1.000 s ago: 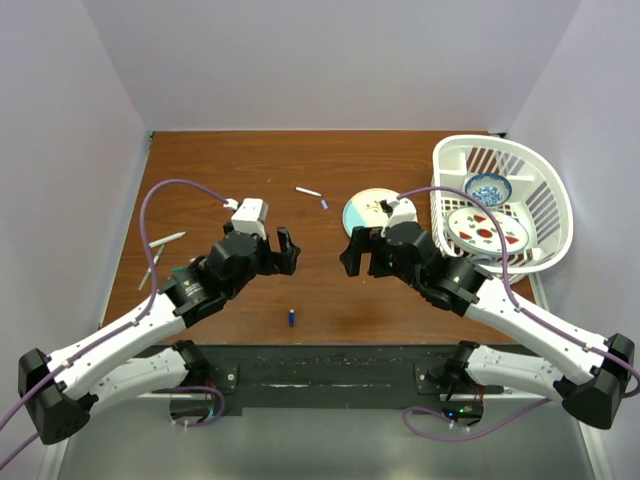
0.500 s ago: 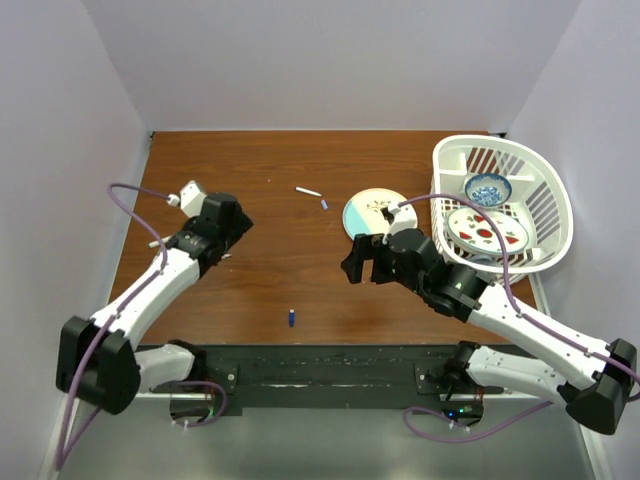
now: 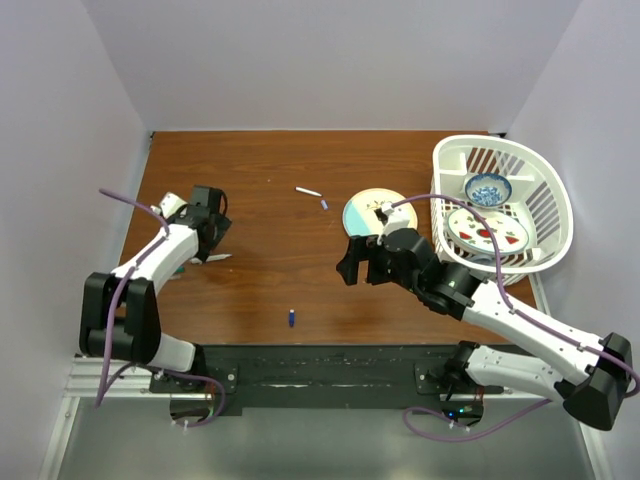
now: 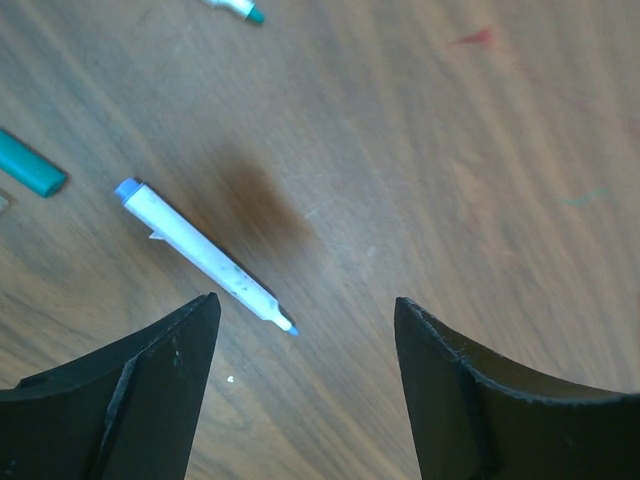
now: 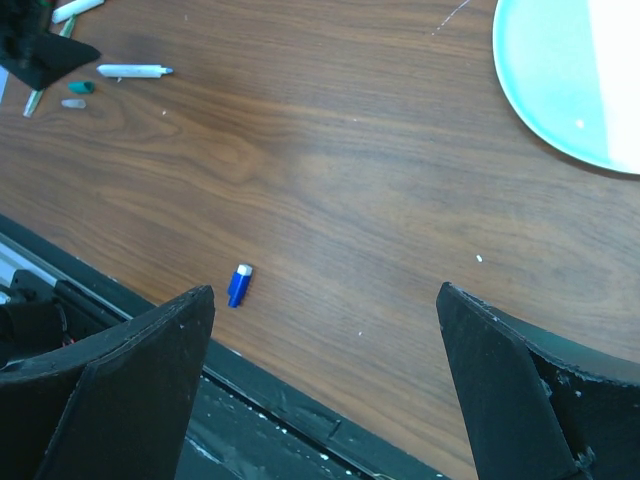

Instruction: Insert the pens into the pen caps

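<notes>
Far left on the table point(image 3: 270, 160): left gripper point(image 3: 212, 238) low over the wood, jaws parted, clamping nothing. Just ahead of the jaws, blue-tipped pen point(image 4: 205, 255) flat and diagonal, uncapped tip pointing into the gap, closer to one finger; contact not discernible. Just beyond its butt end, green cap point(image 4: 30, 165) loose on the wood. Farther out, at the edge of the left wrist view, green-tipped pen point(image 4: 235, 8), mostly cropped.

Mid-table, right of centre: right gripper point(image 3: 355, 262) spread wide, holding nothing. Between the fingertips in the wrist view, nearer the left one, blue cap point(image 5: 239, 285) lying alone near the table's near edge, well apart from every pen. Behind the gripper, teal-and-white plate point(image 5: 570, 80).

Far centre: third pen point(image 3: 308, 191) with second blue cap point(image 3: 324, 204) just beside it, not fitted. Far right: white basket point(image 3: 555, 200) holding a blue bowl point(image 3: 487, 188) and patterned plate point(image 3: 485, 230).
</notes>
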You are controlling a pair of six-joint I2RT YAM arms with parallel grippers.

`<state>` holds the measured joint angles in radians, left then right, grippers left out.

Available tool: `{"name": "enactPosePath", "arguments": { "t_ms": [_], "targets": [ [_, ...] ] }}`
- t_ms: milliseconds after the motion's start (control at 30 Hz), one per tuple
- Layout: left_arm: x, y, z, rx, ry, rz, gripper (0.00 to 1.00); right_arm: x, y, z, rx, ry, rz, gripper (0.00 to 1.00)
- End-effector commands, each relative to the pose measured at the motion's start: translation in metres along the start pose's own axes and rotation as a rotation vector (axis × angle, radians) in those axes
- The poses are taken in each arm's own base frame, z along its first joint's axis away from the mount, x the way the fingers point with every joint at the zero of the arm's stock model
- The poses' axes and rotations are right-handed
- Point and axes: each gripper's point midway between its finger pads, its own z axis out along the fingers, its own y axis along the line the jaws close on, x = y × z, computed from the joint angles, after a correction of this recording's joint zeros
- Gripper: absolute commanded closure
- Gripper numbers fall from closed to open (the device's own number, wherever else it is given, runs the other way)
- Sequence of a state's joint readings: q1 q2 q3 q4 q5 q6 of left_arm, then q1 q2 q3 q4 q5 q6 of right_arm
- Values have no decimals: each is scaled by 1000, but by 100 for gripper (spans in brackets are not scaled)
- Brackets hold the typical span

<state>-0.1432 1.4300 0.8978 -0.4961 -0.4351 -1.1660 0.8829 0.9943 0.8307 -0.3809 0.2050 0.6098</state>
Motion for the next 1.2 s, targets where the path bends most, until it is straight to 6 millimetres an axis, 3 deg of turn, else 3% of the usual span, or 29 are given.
{"name": "enactPosePath", "arguments": {
  "t_ms": [0, 167, 367, 700, 867, 1033, 1067, 1167],
  "targets": [
    [1, 2, 14, -64, 17, -73, 26, -8, 10, -2, -49, -22, -1, 3],
    [-3, 15, 21, -142, -7, -69, 29, -7, 12, -7, -76, -34, 4, 3],
    [8, 31, 30, -179, 19, -93, 35, -8, 16, -12, -114, -50, 6, 4],
    [17, 38, 41, -219, 52, -6, 48, -9, 21, -25, -159, -61, 25, 5],
    [42, 48, 46, -231, 142, -1, 51, -10, 25, -30, -192, -73, 53, 5],
    [67, 44, 48, -190, 262, 32, 96, -7, 26, -34, -206, -65, 58, 5],
    [72, 41, 48, -176, 285, 45, 100, -7, 25, -36, -207, -69, 58, 6],
    [82, 28, 42, -117, 322, 99, 100, -6, 24, -38, -207, -73, 67, 6]
  ]
}}
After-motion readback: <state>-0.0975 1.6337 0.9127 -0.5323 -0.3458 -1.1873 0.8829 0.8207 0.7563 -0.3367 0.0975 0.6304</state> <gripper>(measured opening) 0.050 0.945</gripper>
